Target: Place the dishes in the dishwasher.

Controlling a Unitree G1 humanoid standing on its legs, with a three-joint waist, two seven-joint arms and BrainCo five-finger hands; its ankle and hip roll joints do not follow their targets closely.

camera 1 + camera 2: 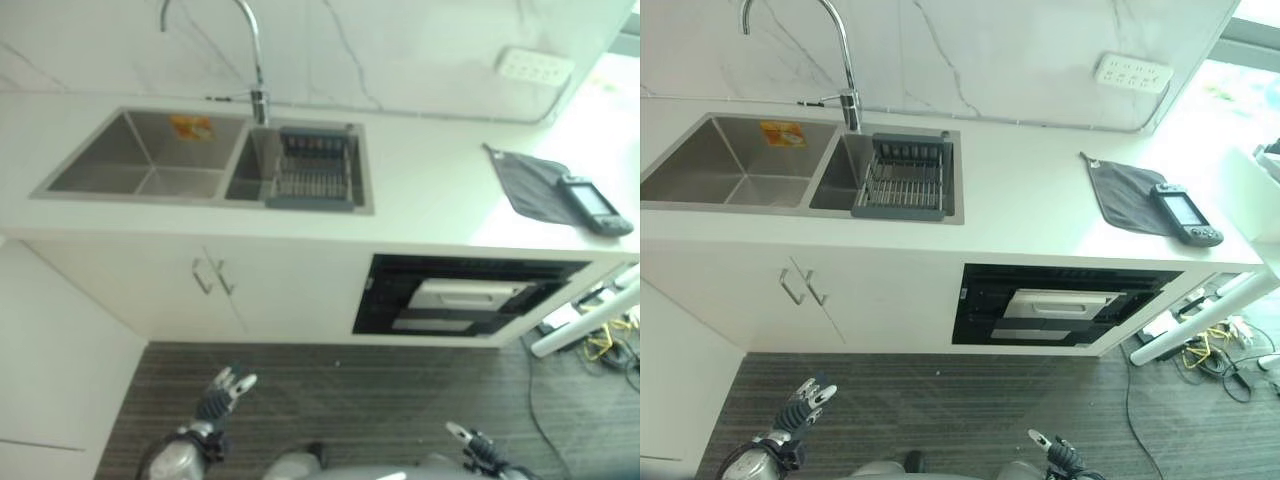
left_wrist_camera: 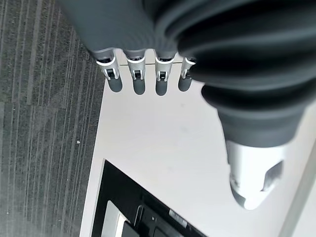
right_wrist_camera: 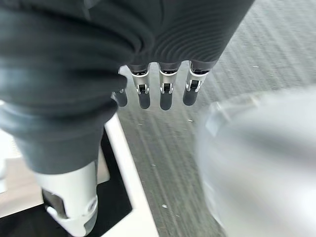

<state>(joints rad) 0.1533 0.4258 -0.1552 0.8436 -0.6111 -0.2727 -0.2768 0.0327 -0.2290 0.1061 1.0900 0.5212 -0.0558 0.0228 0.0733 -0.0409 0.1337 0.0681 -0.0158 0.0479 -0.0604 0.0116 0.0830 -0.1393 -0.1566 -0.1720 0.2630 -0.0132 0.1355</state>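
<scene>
A rack [image 1: 901, 178] sits in the sink [image 1: 730, 165], left of the dishwasher [image 1: 1060, 305] below the counter [image 1: 1020, 205].

Sink [image 1: 735, 165] is getting cut off at the left edge in the right eye view, so can't see its full left basin. Orange sticker [image 1: 782, 133] on the back wall of that basin is too small to read. Dish rack [image 1: 902, 178] is sitting in the right basin w/ something along its far end, too blurry to tell if those are dishes. Dishwasher [image 1: 1055, 305] front is showing as a dark opening w/ pale shapes inside, can't make out what they are. Right hand [image 1: 1052, 448] is getting clipped by the bottom edge. In the right wrist view a pale blurry mass [image 3: 259, 163] is blocking the floor, no idea what it is.
</scene>
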